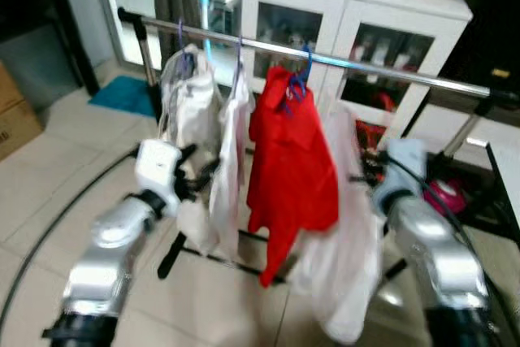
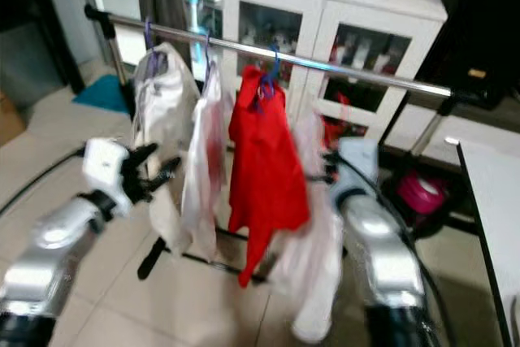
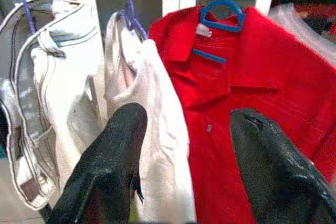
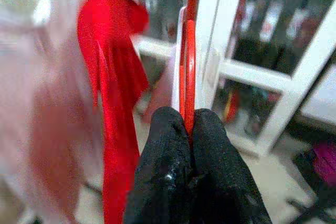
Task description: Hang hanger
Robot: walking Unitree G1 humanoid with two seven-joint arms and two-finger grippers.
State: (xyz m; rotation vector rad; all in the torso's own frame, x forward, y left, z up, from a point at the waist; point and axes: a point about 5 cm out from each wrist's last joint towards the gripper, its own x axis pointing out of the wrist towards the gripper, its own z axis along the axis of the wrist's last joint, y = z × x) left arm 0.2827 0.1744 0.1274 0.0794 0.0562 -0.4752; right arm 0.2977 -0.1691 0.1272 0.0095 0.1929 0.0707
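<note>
**Hanger in hand, not yet on the rail**

The right gripper [image 4: 188, 124] has its fingers [image 4: 163, 150] pressed together on the thin red hanger [image 4: 188, 51], which stands upright above them. A pale, see-through garment [image 1: 345, 249] hangs down beside the right arm, apparently from that hanger, just to the right of the red shirt [image 1: 288, 168]. The hanger sits below the rail [image 1: 382, 68], toward its right end, and its hook is not over the bar.

The left gripper [image 3: 184, 129] points at the clothes already on the rail, its fingers wide apart and holding nothing. It faces the white garment [image 3: 152, 114], which hangs between the light jeans [image 3: 58, 77] and the red shirt.

The step in hand looks like the carry up to the rail. Next, the right arm should lift until the hook clears the bar, at the bare stretch to the right of the red shirt's blue hanger [image 1: 297, 79], then lower so the hook catches before the fingers part. The trailing garment may snag the shirt on the way.
</note>
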